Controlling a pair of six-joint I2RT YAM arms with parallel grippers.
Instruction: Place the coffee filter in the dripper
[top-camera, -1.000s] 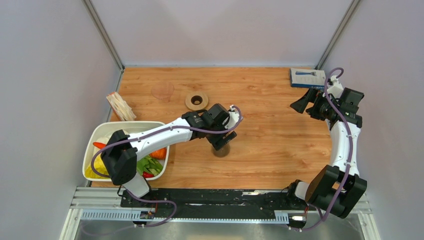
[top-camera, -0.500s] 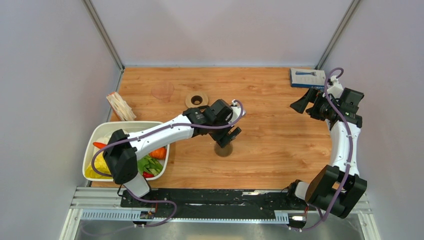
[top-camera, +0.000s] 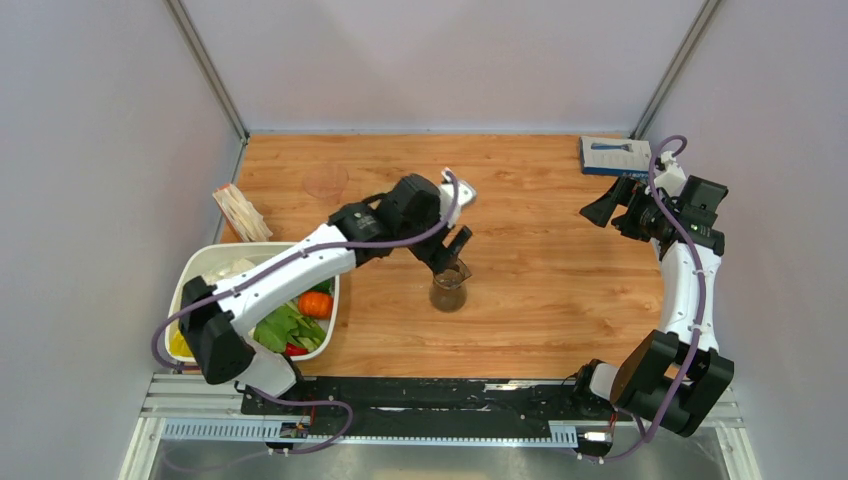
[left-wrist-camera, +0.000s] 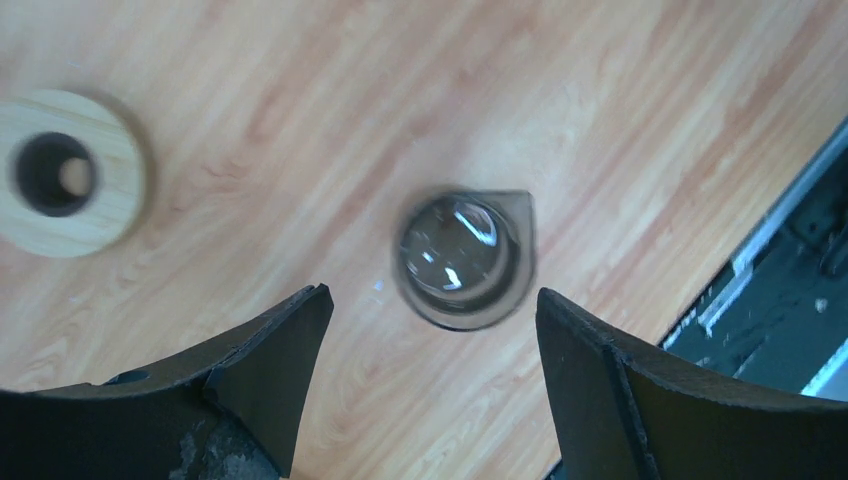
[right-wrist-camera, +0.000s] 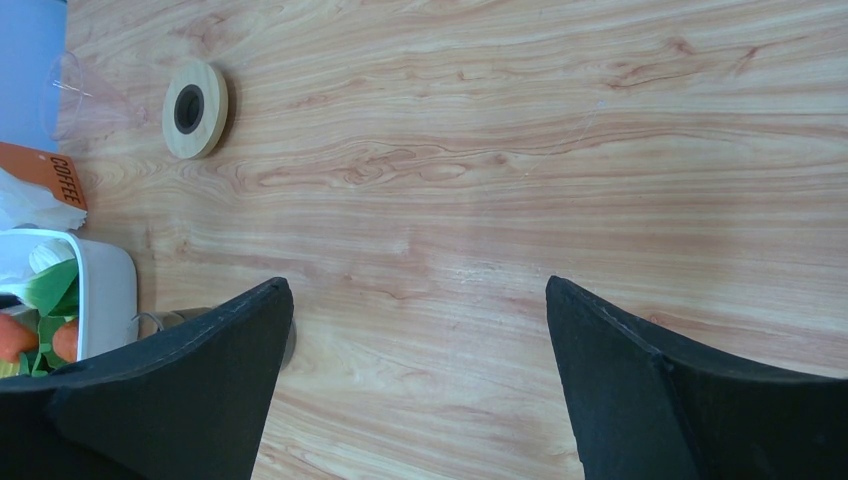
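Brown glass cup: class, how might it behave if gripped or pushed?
The brown glass cup looks smooth and glossy, so it is probably slippery and breakable. Standing upright on the wood, it might slide, or tip if pushed near its rim.

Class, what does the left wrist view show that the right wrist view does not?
Only the left wrist view shows the brown glass cup whole, seen from above. Only the right wrist view shows the clear dripper cone, an orange pack marked COFFEE and the white tray of vegetables. Both show the tan ring and the wooden table.
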